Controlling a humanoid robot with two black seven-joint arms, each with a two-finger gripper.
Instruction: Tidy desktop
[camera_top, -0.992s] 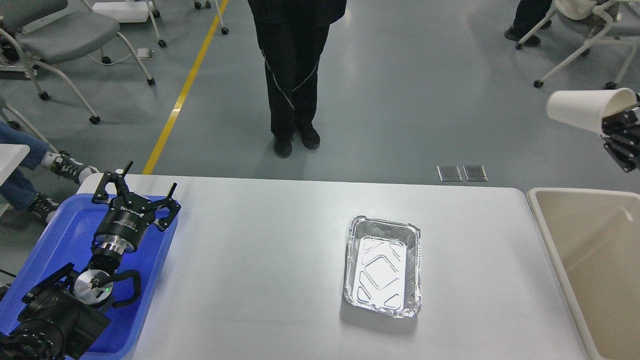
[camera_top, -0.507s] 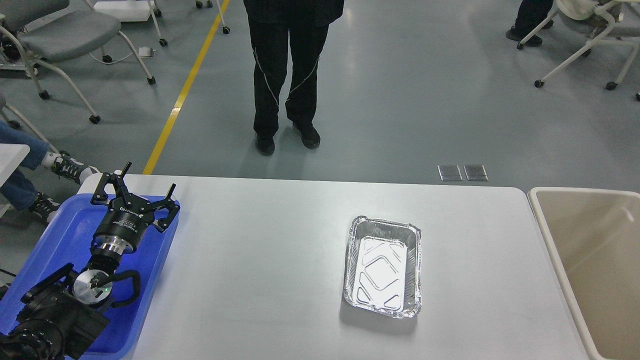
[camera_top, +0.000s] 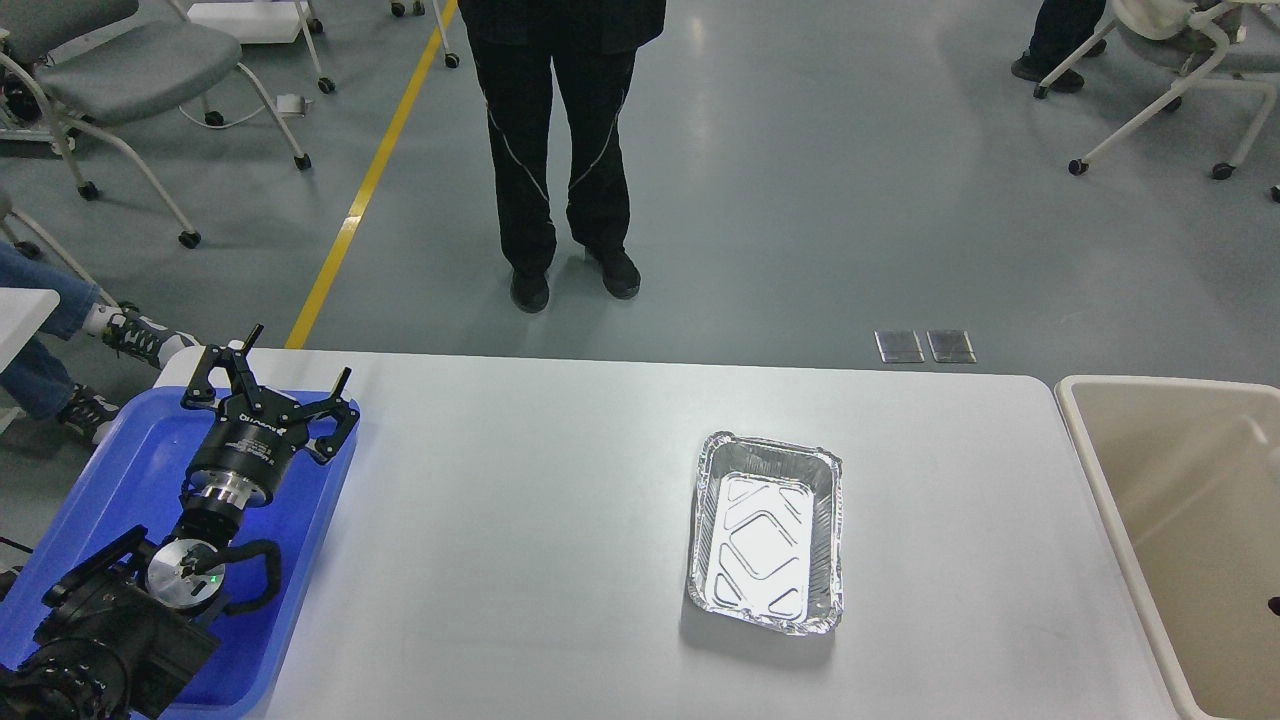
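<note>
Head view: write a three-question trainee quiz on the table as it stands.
1. True or false: the foil tray is empty.
2. Which gripper is in view? A) left B) right C) both
3. Fill in: the left gripper hangs over the ____ tray.

Key:
1. True. Only its embossed bottom shows.
2. A. It is open, at the left end of the desktop; the right one is out of view.
3. Blue. The beige bin sits at the opposite end.
</note>
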